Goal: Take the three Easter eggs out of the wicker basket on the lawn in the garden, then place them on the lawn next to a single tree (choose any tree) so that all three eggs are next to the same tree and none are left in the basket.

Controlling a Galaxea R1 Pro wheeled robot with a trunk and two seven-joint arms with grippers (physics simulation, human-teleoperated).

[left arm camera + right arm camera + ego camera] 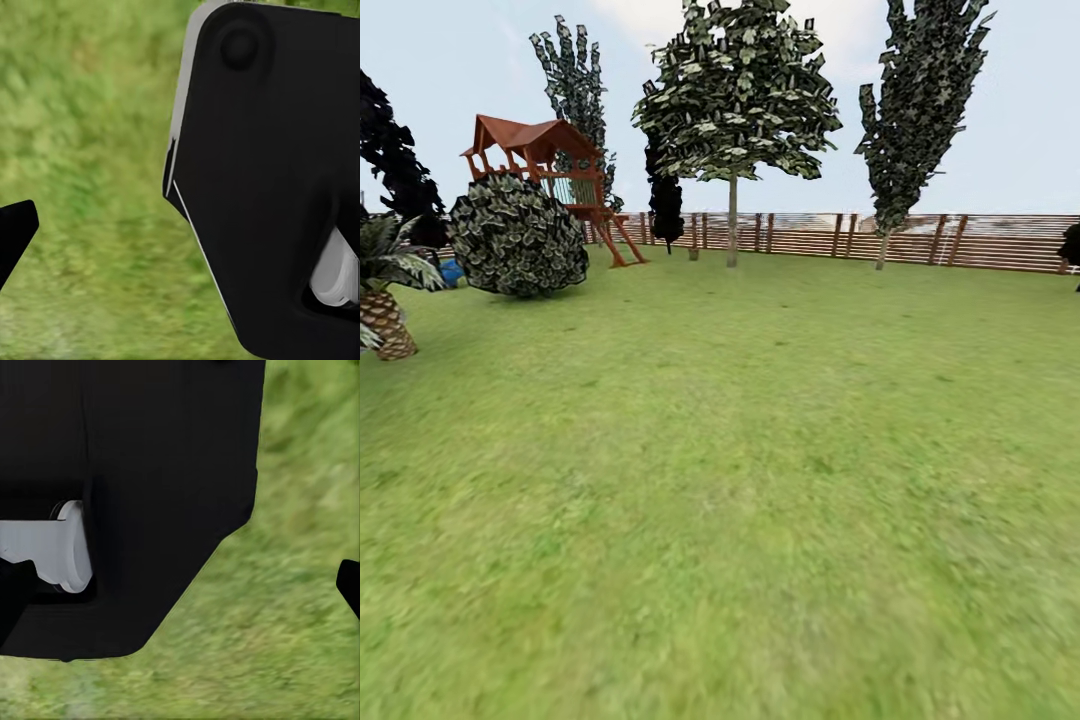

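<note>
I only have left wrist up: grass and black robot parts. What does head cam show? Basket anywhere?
Observer: No basket or eggs in the head view. It shows open lawn running to a slatted wooden fence.
Operator: Any trees ahead?
Observer: A thin-trunked leafy tree stands by the fence, near centre, with a dark narrow tree to its left.
Operator: Anything on the left?
Observer: A round bush in front of a red-roofed wooden play tower, and a palm at the left edge.
Operator: Right wrist?
Observer: Grass and black robot body; gripper state unclear.
</note>
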